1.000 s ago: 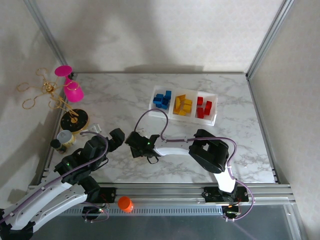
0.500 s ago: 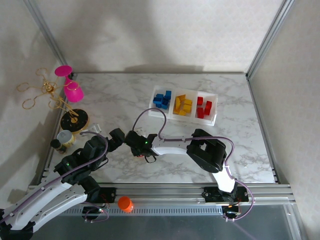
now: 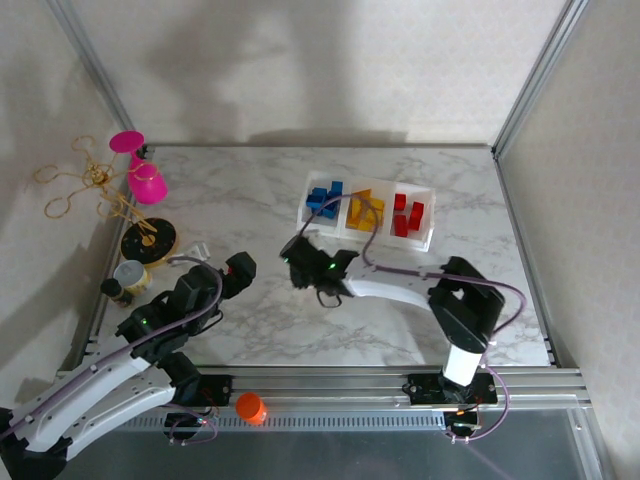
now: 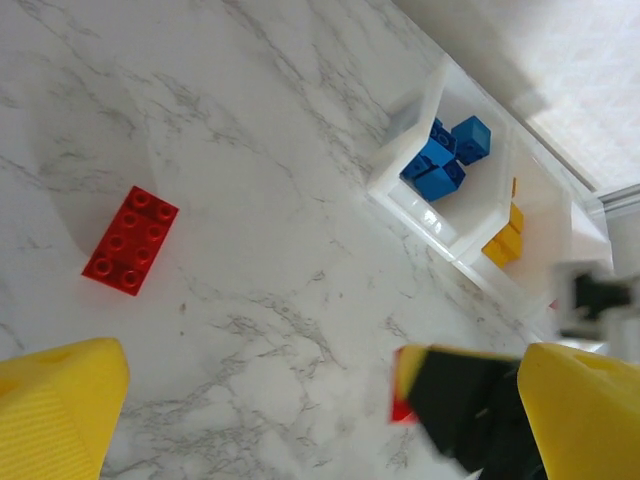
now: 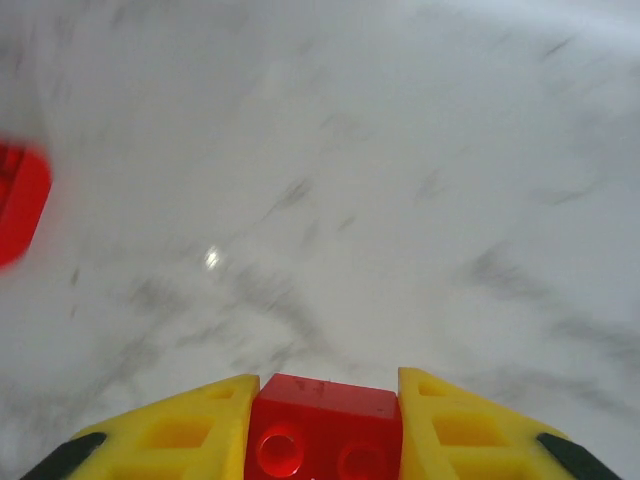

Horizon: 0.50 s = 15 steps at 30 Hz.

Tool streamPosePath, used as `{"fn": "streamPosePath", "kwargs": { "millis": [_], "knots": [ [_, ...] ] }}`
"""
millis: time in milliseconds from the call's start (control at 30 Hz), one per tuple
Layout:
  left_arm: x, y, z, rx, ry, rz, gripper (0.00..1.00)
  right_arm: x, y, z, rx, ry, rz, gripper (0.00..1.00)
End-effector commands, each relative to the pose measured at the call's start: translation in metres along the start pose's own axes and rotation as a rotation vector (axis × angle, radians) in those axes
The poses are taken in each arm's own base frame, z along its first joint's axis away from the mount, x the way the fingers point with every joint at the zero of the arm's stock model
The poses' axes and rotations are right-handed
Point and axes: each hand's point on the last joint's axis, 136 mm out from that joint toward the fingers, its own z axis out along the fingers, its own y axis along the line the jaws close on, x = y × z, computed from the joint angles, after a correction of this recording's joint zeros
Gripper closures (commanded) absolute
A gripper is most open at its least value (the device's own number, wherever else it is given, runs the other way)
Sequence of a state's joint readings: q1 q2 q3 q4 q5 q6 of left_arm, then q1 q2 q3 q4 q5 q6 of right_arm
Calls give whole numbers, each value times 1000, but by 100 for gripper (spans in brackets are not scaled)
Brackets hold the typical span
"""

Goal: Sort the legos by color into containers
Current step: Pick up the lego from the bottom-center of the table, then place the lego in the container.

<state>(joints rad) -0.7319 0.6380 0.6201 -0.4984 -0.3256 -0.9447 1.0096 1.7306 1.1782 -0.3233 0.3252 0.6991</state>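
Above the desk [image 3: 250, 200], my right claw [image 5: 325, 405] pinches a red lego [image 5: 322, 430]; my left claw [image 4: 320, 420] gapes wide, second red lego [image 4: 130, 240] flat ahead.

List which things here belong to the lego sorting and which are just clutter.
Job: compartment tray holding blue bricks, yellow bricks, red bricks; held red brick in right pincer; loose red brick on the marble tabletop.
Lying about: pink cup, orange cap, gold wire ornament, round disc, small jar.
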Motion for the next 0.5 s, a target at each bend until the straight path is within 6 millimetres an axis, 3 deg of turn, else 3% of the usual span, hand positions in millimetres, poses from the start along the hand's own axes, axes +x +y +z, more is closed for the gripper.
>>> {"fn": "streamPosePath", "kwargs": {
  "millis": [0,233,333,467],
  "knots": [
    [-8,-34,2,97,1,-4,0,-39,-52,-13,115,-95,30,66],
    [0,-74,23,180,50,42,0,-113,-181,-34,338,-225,200,65],
    [2,-88,32,201,64,65,0,-132,-228,-38,409,-256,259,65],
    [8,-100,42,219,89,84,0,-143,-271,-29,483,-256,290,65]
  ]
}}
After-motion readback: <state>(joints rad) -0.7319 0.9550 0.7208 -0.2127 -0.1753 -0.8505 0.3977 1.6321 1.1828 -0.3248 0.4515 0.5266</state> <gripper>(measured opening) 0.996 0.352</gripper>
